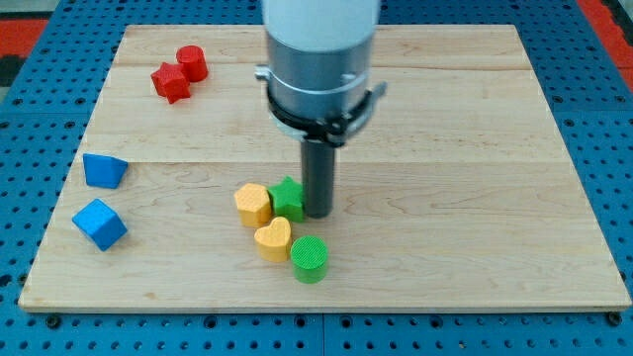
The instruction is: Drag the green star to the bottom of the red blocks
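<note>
The green star [288, 198] sits near the middle of the wooden board [475, 148]. My tip [317, 213] is right beside it on the view's right, maybe touching; I cannot tell. I have a rod, no gripper. A yellow block [253, 204] touches the star's left. The red star [170, 82] and red cylinder [192, 63] are far away, at the top left.

My tip [318, 213] touches the green star [288, 198] from the view's right; red blocks [179, 73] upper left.
</note>
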Robot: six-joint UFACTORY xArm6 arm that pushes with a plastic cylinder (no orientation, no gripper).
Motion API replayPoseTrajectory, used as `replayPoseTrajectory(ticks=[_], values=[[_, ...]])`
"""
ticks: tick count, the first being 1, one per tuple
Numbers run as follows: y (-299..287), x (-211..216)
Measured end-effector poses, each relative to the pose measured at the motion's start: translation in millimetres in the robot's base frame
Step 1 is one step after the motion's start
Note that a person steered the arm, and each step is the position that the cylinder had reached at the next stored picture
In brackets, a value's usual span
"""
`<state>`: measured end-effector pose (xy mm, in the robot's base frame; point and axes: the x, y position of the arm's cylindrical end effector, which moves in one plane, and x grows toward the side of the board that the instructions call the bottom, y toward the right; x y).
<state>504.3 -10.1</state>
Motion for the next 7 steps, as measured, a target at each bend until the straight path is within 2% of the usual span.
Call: replayPoseTrajectory(ticks=[1, 2, 3, 4, 5, 6, 7], values=[[51.9, 19.9], [-15.8, 24.1], [-67.9, 7.6], [-46.8, -22.5], [-4.7, 5.9], [29.2, -8.1], [-37.4, -45.5]])
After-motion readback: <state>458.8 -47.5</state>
